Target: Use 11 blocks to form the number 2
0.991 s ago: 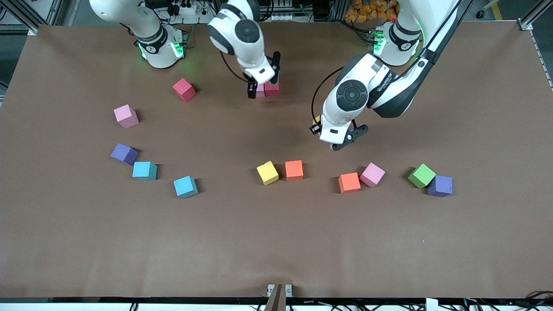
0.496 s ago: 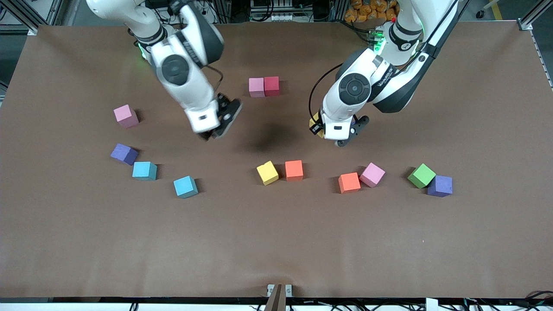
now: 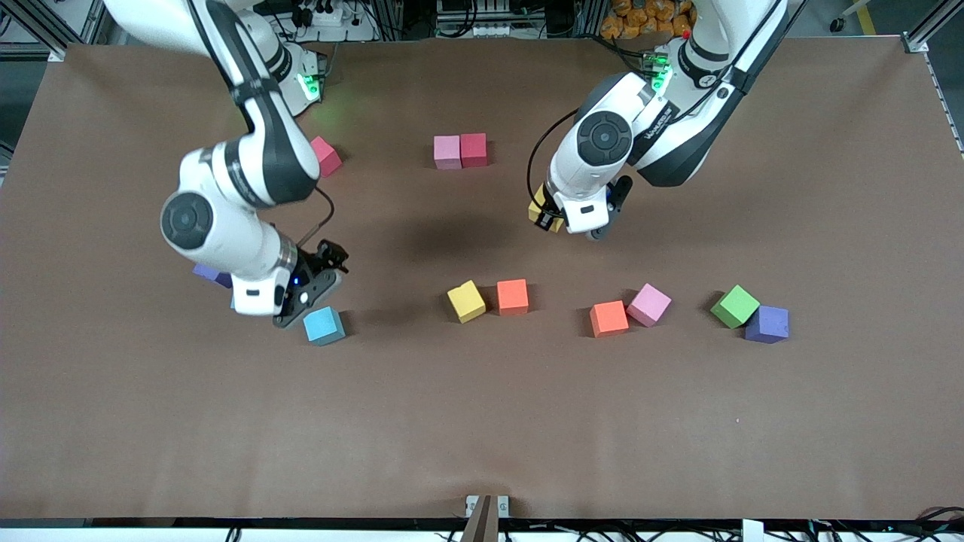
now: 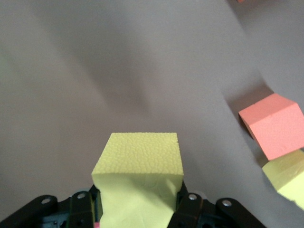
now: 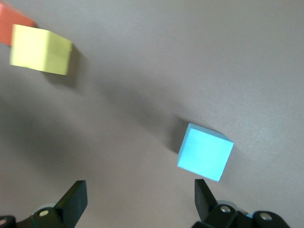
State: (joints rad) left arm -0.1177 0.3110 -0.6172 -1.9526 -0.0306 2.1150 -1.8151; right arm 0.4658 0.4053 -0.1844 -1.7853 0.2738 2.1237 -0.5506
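My left gripper [image 3: 556,220] hangs above the bare table, shut on a yellow block [image 3: 541,214] that fills the space between its fingers [image 4: 140,190]. My right gripper [image 3: 316,290] is open high above a light blue block [image 3: 324,325]. In the right wrist view that block [image 5: 205,152] lies beside one fingertip, not between the two. A pink block [image 3: 446,152] and a crimson block [image 3: 474,149] touch side by side near the robots' bases. No number 2 shows.
Loose blocks form a row: yellow [image 3: 466,301], orange [image 3: 513,296], orange [image 3: 608,318], pink [image 3: 649,304], green [image 3: 735,306], purple [image 3: 767,324]. The right arm partly hides a crimson block [image 3: 327,154] and a purple one [image 3: 211,275].
The right arm has swung away from the pink and crimson pair to the light blue block, staying open. The left gripper has carried the yellow block a little toward that pair.
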